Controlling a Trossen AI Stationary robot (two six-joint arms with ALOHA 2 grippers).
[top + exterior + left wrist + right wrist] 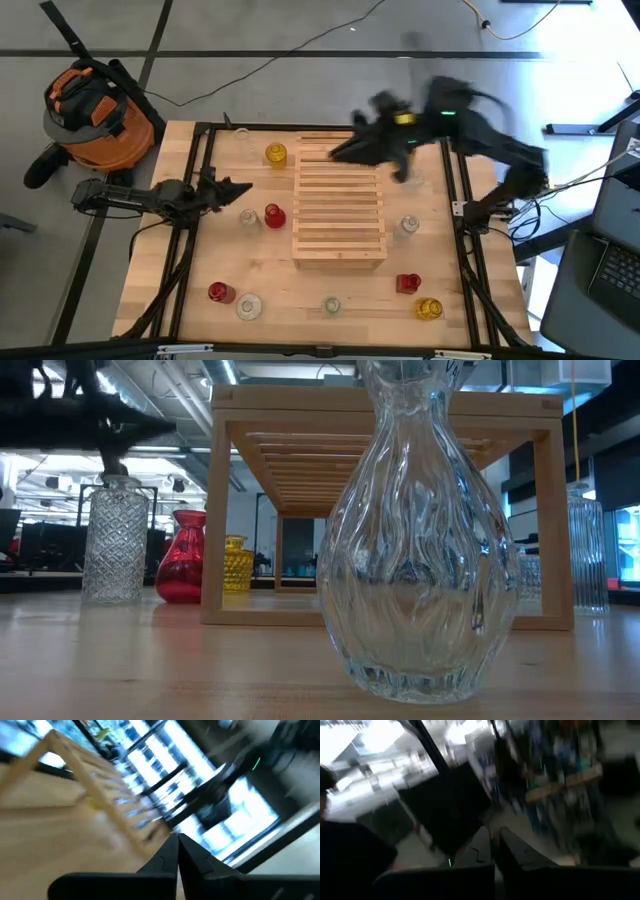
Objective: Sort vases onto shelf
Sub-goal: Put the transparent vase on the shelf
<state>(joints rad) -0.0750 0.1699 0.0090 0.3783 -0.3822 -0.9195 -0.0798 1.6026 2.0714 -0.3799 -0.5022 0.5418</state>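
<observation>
The plywood worktop (250, 270) carries the slatted wooden shelf (340, 205) at its middle, between the two arms. The right claw (338, 153) hangs clenched and empty over the shelf's far part, its arm blurred. The left claw (243, 187) is also clenched on nothing, low over the worktop, pointing at the shelf from its left.

The vases all stand on the worktop, none on the shelf. A yellow vase (276, 154) is just left of the right claw. A red vase (274, 216) and a clear vase (248, 217) stand just nearer the front than the left claw. Another clear vase (408, 225) sits beside the shelf's right edge. Along the front edge, well apart from both claws, are a red one (219, 292), two clear ones (248, 306) (331, 305), a second red (407, 283) and a yellow (428, 309).
</observation>
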